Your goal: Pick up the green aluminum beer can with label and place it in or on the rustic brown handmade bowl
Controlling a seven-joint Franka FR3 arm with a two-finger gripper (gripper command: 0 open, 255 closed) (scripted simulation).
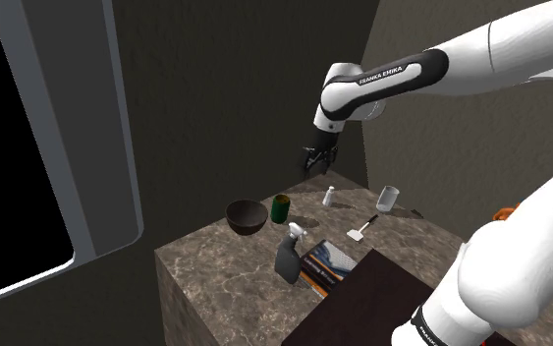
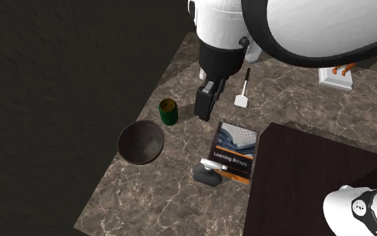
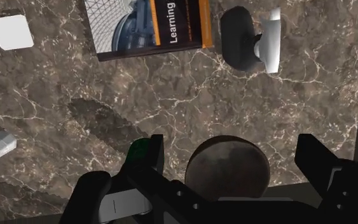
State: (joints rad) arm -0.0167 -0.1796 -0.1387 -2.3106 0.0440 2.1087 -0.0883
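The green can stands upright on the marble counter, close beside the dark brown bowl. From the second exterior view, the can is just up and right of the bowl. My gripper hangs open well above the counter, holding nothing, and is seen from above as a black block. In the wrist view the gripper frames the bowl far below, while the can peeks out beside one finger, partly hidden by it.
A book and a dark spray bottle lie near the counter's front. A white spatula, a small white bottle and a glass stand farther back. A dark box borders the counter. Walls rise behind.
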